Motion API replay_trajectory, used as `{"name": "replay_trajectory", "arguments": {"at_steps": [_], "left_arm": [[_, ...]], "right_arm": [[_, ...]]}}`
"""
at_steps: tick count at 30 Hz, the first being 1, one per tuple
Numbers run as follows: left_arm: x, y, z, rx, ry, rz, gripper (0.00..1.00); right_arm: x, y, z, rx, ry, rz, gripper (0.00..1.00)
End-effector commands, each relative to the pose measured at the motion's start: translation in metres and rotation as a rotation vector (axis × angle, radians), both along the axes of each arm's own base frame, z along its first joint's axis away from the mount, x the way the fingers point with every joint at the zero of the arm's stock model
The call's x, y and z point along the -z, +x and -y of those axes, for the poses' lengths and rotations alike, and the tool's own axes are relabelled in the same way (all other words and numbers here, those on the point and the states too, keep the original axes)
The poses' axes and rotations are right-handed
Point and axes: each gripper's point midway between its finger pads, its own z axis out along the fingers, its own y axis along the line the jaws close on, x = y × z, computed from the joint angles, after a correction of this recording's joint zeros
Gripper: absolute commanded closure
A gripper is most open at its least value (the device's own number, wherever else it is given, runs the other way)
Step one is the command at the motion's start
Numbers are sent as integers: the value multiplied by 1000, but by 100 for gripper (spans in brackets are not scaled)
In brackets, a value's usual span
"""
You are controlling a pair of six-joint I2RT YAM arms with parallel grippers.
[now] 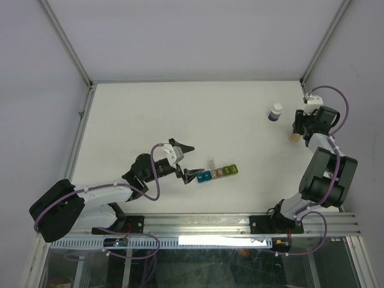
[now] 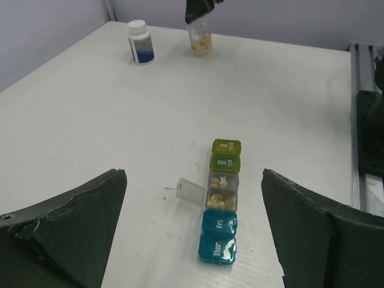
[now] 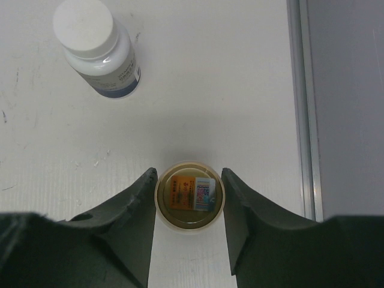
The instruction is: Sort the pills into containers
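Near table (image 1: 150, 114) centre, containers (image 1: 217, 173) lying left-right, blue end facing wide-open left fingers (image 2: 66, 228), right fingers (image 3: 120, 228) clamping orange bottle (image 3: 189, 196).

High overhead at the near side, looking down on the whole table (image 1: 180, 114). Low behind the left gripper (image 2: 192, 175), facing ahead over the containers (image 2: 221, 204) just past its tips. Close above the right gripper (image 3: 189, 180), straight down. Shared in all: orange-tinted bottle (image 3: 189, 195) between those fingers, white-capped bottle (image 3: 96, 48) nearby.
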Motion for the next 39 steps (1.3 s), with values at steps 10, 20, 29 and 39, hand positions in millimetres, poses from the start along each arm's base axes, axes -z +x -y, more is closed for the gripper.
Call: {"name": "replay_trajectory", "arguments": {"at_steps": [10, 20, 29, 39], "left_arm": [[15, -19, 1, -1, 45, -15, 6], [5, -8, -16, -150, -30, -215, 5], [43, 10, -35, -343, 31, -393, 6], [61, 8, -41, -375, 70, -449, 9]], "right_arm": [[-52, 2, -64, -342, 179, 150, 93], [-92, 35, -264, -796, 115, 134, 94], [-67, 101, -428, -982, 12, 63, 93], [-55, 143, -493, -1010, 52, 51, 91]]}}
